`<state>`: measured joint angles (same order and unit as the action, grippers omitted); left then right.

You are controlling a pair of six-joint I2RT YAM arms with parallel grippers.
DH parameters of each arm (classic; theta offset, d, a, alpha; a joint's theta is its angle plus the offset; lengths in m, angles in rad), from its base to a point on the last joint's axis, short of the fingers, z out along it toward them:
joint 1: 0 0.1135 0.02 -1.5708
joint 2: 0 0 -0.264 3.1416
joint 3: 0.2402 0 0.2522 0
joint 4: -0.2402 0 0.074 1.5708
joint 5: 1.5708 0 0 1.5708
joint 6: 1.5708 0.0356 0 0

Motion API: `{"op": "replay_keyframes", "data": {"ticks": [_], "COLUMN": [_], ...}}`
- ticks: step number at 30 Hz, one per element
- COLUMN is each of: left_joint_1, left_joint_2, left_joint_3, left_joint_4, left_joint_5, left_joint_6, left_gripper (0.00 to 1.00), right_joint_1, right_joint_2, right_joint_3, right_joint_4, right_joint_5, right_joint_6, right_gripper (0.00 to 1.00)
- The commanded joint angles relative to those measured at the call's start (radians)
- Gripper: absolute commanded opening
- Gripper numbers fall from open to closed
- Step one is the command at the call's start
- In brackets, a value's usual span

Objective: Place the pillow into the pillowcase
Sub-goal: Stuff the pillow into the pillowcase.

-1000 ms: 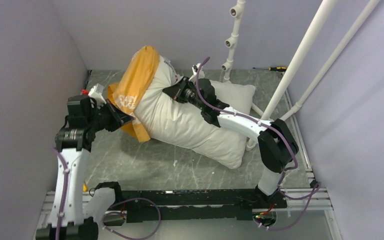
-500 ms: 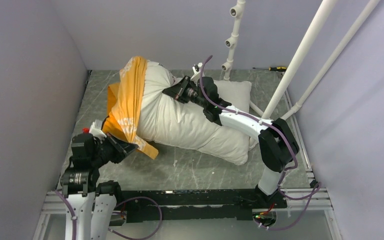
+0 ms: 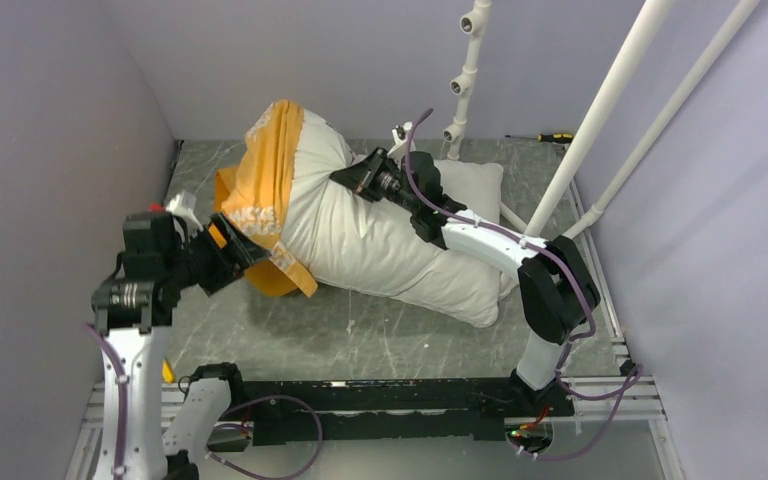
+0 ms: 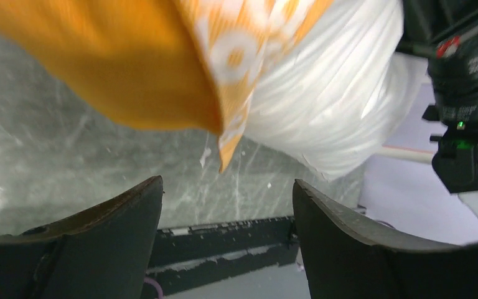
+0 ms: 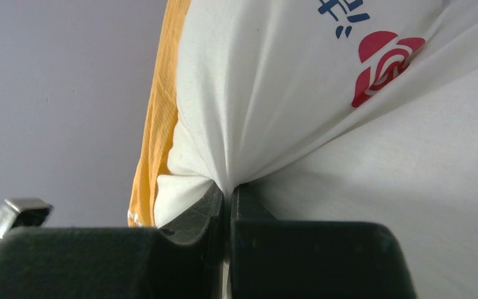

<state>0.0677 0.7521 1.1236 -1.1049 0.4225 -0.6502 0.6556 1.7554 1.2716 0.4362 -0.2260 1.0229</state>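
The white pillow [image 3: 380, 245] lies slanted across the table, its far left end raised. The orange-yellow pillowcase [image 3: 265, 185] covers only that raised end, bunched, with white lettering on its hanging edge. My right gripper [image 3: 348, 180] is shut on a pinch of the pillow's fabric [image 5: 286, 93] next to its red logo [image 5: 383, 62]; the orange case [image 5: 159, 124] shows just beyond. My left gripper [image 3: 243, 255] is open just below the case's loose edge [image 4: 131, 62], with nothing between its fingers [image 4: 227, 182]. In the left wrist view the pillow [image 4: 330, 106] bulges out of the case.
The white pillow's other end lies flat behind the right arm. Slanted white pipes [image 3: 600, 120] rise at the right and a pipe with fittings [image 3: 465, 80] stands at the back. A screwdriver [image 3: 550, 137] lies far right. Walls close in on the left and back.
My left gripper pulled the pillowcase edge toward the near side, then let it go and opened. The case's edge stayed hanging near the left fingers. The right grip held.
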Motion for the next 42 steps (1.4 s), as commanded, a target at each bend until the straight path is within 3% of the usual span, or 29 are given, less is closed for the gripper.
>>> {"op": "replay_keyframes", "data": {"ticks": [1,5,9,14,17,21,26,29,35,38,40,42], "left_joint_1": [0.001,0.015,0.109,0.355,0.413,0.505,0.472,0.393,0.26,0.219,0.211,0.216], "left_joint_2": [0.134,0.231,0.294,0.399,0.497,0.616,0.857,0.978,1.081,1.147,1.206,1.261], "left_joint_3": [0.161,0.241,0.263,0.244,0.22,0.069,0.056,0.072,0.02,0.046,0.072,0.09], "left_joint_4": [0.047,0.081,0.144,0.288,0.363,0.561,0.634,0.707,0.955,0.94,0.922,0.912], "left_joint_5": [-0.091,-0.157,-0.124,0.115,0.142,0.212,0.197,0.289,0.365,0.291,0.247,0.223], "left_joint_6": [0.125,0.171,0.213,0.215,0.178,0.029,0.003,-0.007,-0.124,-0.125,-0.12,-0.131], "left_gripper": [0.81,0.87,0.91,0.92,0.92,0.91,0.88,0.88,0.9,0.87,0.77,0.54], "right_joint_1": [-0.021,-0.028,-0.039,-0.061,-0.072,-0.083,-0.094,-0.104,-0.124,-0.128,-0.129,-0.13], "right_joint_2": [-0.073,-0.082,-0.126,-0.187,-0.205,-0.209,-0.21,-0.217,-0.225,-0.227,-0.232,-0.237], "right_joint_3": [-0.008,-0.003,-0.012,-0.037,-0.054,-0.063,-0.079,-0.1,-0.106,-0.099,-0.093,-0.09], "right_joint_4": [0.145,0.128,0.086,0.051,0.046,0.05,0.06,0.08,0.078,0.071,0.065,0.059], "right_joint_5": [0.039,0.034,0.067,0.076,0.075,0.059,0.044,0.033,0.009,0.001,-0.003,-0.004], "right_joint_6": [0.003,-0.011,-0.053,-0.091,-0.095,-0.089,-0.079,-0.061,-0.052,-0.051,-0.051,-0.055], "right_gripper": [0.0,0.0,0.0,0.0,0.0,0.0,0.0,0.0,0.0,0.0,0.0,0.0]}}
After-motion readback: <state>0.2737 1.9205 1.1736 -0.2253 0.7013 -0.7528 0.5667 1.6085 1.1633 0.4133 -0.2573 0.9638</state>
